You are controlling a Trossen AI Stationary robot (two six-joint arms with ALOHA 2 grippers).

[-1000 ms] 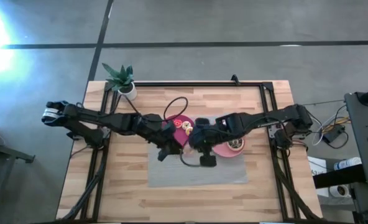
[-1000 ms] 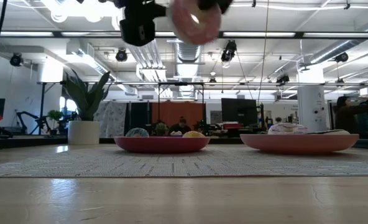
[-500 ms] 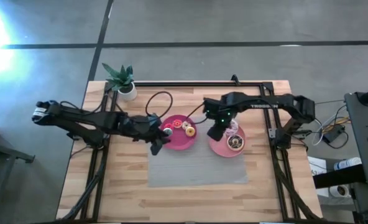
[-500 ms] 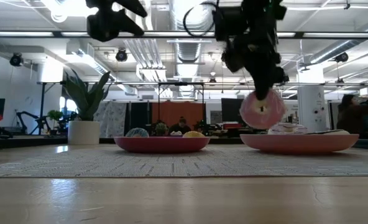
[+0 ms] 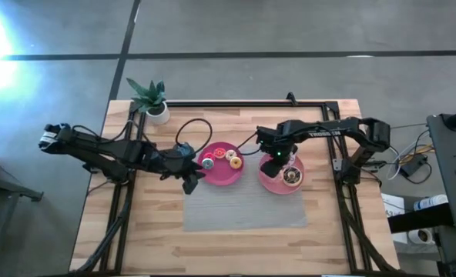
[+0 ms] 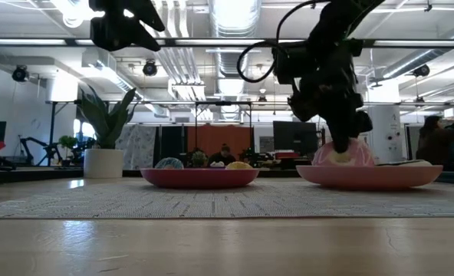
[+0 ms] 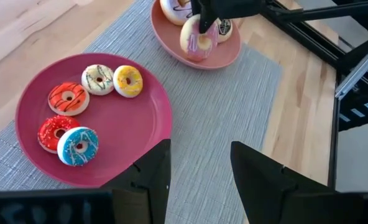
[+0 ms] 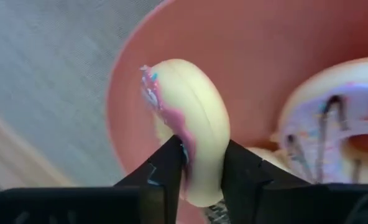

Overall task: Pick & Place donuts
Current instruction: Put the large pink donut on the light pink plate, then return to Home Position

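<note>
Two pink plates sit on a grey mat [image 5: 247,211]. The left plate [image 7: 22,115] carries several small donuts: orange, cream, yellow [image 7: 128,81], red and blue. My left gripper [image 7: 199,180] hovers open above the mat by that plate's near left rim [image 5: 189,181]. My right gripper [image 5: 276,164] is shut on a cream donut with pink icing [image 8: 190,134], low over the right plate [image 5: 278,185]. That plate also carries a white-iced striped donut [image 8: 333,124] and a brown one [image 5: 292,178]. My right gripper pinches the pink-iced donut across its ring, one finger [image 8: 165,171] on the iced face and one on the cream back, beside its edge [image 8: 202,177]. The fingers come from above, pointing down. The donut stands on edge [image 6: 342,153], its lower part behind the plate's rim.
A potted plant [image 5: 152,100] stands at the far left corner. Black frame rails [image 5: 332,123] run along the table's sides and far edge. A cable loops over the left plate's far side [image 5: 193,127]. Bare mat lies near the plates. People stand beyond the table [image 6: 434,138].
My right gripper has carried the pink-iced donut from high over the middle of the mat toward the table's right and down into the right plate. My left gripper has drawn back toward the table's left, away from the middle.
</note>
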